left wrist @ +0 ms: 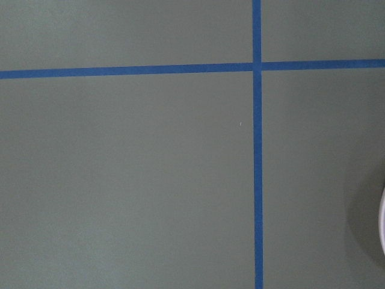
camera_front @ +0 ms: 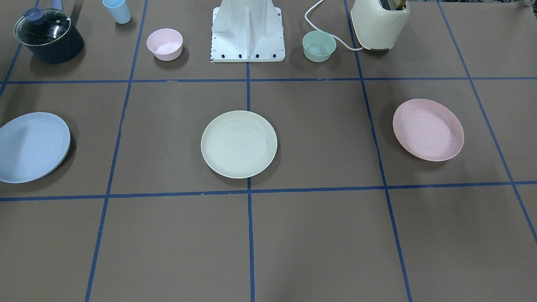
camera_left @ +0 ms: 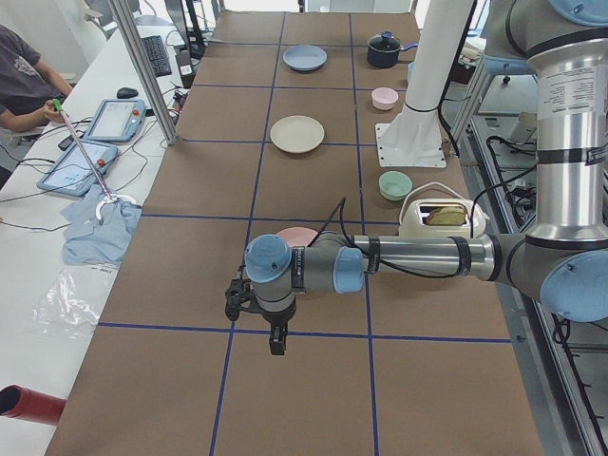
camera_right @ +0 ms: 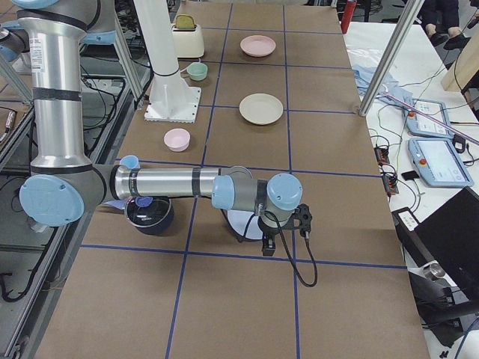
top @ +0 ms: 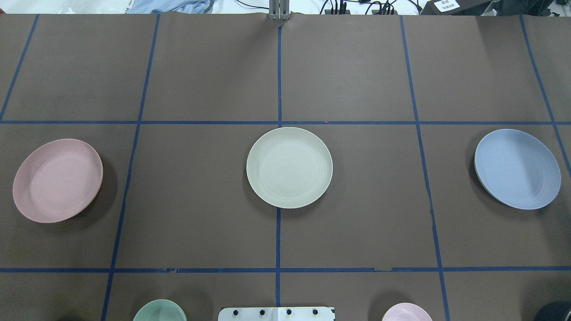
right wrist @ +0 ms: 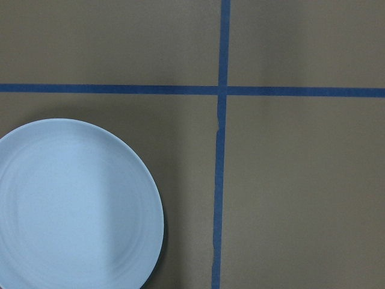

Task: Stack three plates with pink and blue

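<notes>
Three plates lie apart in a row on the brown table. The cream-green plate (camera_front: pixel 239 144) (top: pixel 289 167) is in the middle. The pink plate (camera_front: pixel 428 129) (top: pixel 57 179) lies on my left side, and the blue plate (camera_front: pixel 31 147) (top: pixel 517 168) (right wrist: pixel 75 205) on my right side. My left gripper (camera_left: pixel 276 340) hangs above the table just outward of the pink plate (camera_left: pixel 302 234). My right gripper (camera_right: pixel 268 248) hangs just outward of the blue plate (camera_right: pixel 238 223). Both grippers show only in the side views, so I cannot tell whether they are open or shut. A sliver of the pink plate (left wrist: pixel 382 224) shows in the left wrist view.
Along the robot's edge stand a dark pot with a glass lid (camera_front: pixel 48 35), a small blue cup (camera_front: pixel 117 10), a pink bowl (camera_front: pixel 164 44), the white robot base (camera_front: pixel 247 33), a green bowl (camera_front: pixel 319 46) and a cream toaster (camera_front: pixel 379 23). Blue tape lines grid the table.
</notes>
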